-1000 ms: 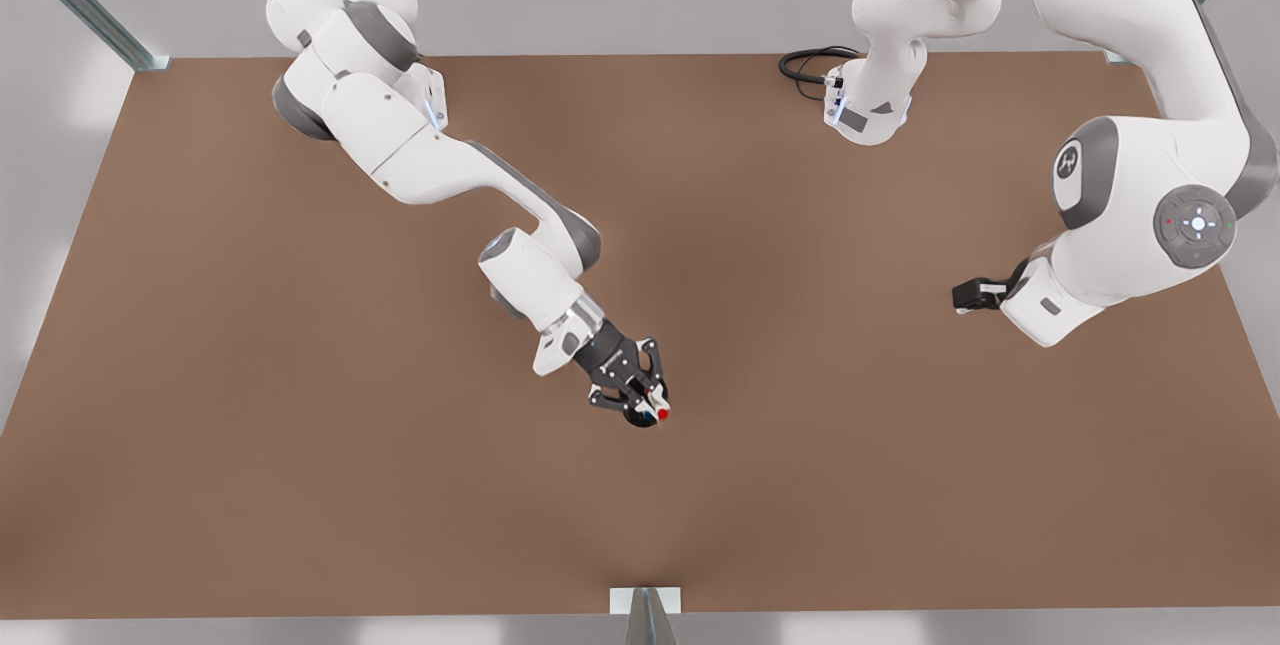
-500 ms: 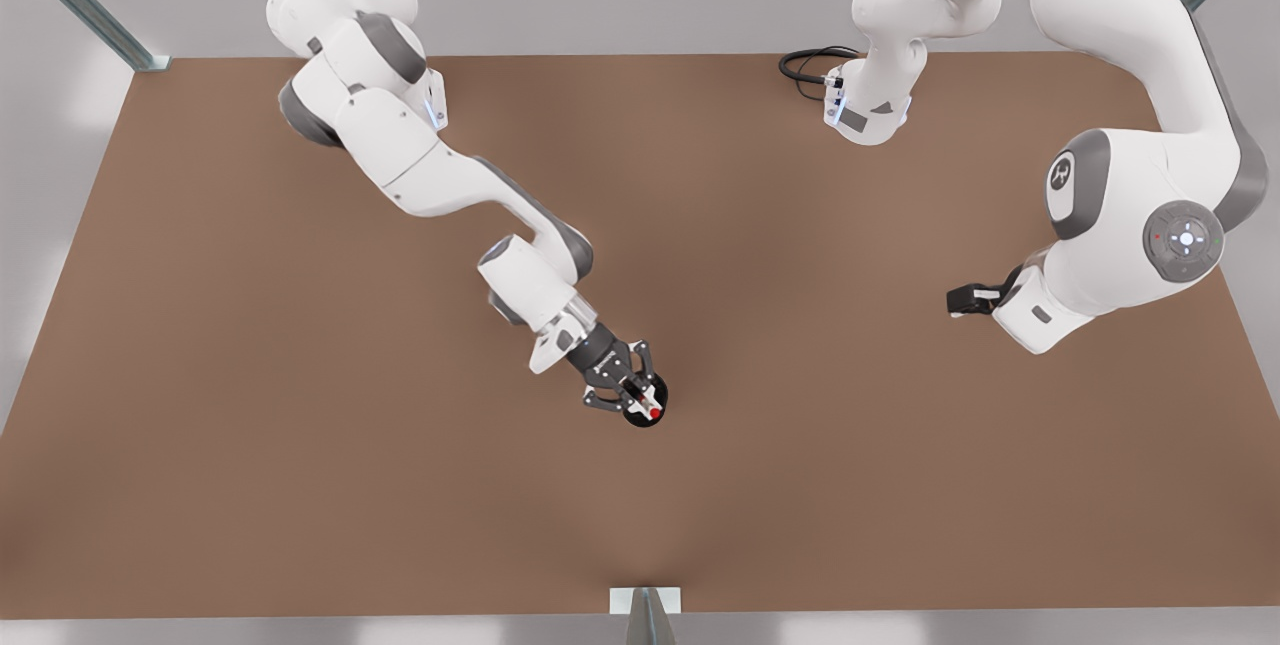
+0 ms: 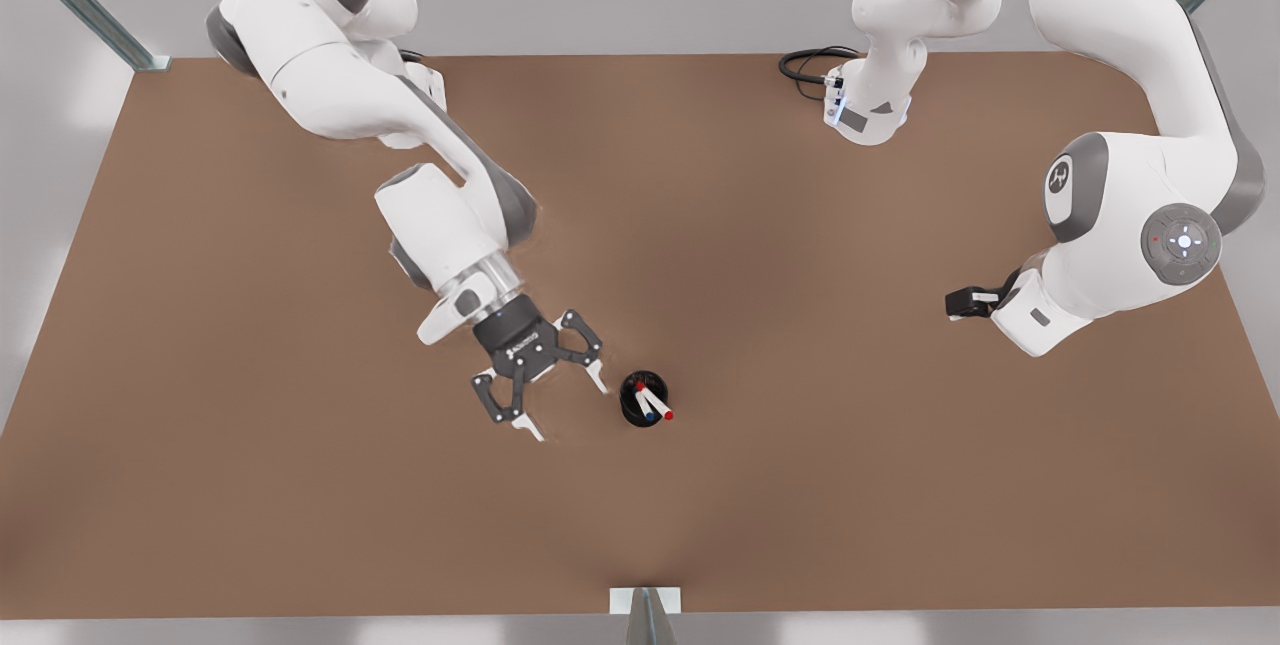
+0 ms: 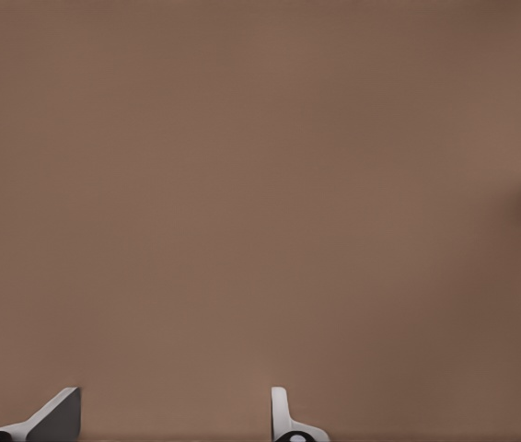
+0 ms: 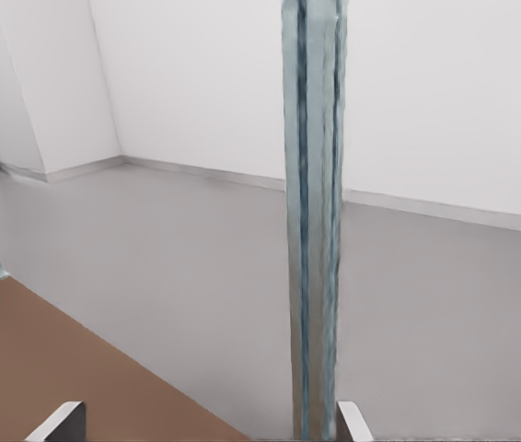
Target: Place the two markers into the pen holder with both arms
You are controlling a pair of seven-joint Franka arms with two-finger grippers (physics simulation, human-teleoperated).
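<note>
Two markers, one pen holder (image 3: 643, 399), two arms.

Red-capped marker (image 3: 656, 405) and blue-capped marker (image 3: 645, 409) both stand in the pen holder (barrels mostly hidden by its wall). Left gripper (image 3: 562, 403) is just beside the holder on the table (image 3: 250, 425), fingers spread wide, empty. Right gripper (image 3: 958, 303) is well apart from the holder; its fingers (image 5: 58, 422) are cut off, spread apart, empty.
</note>
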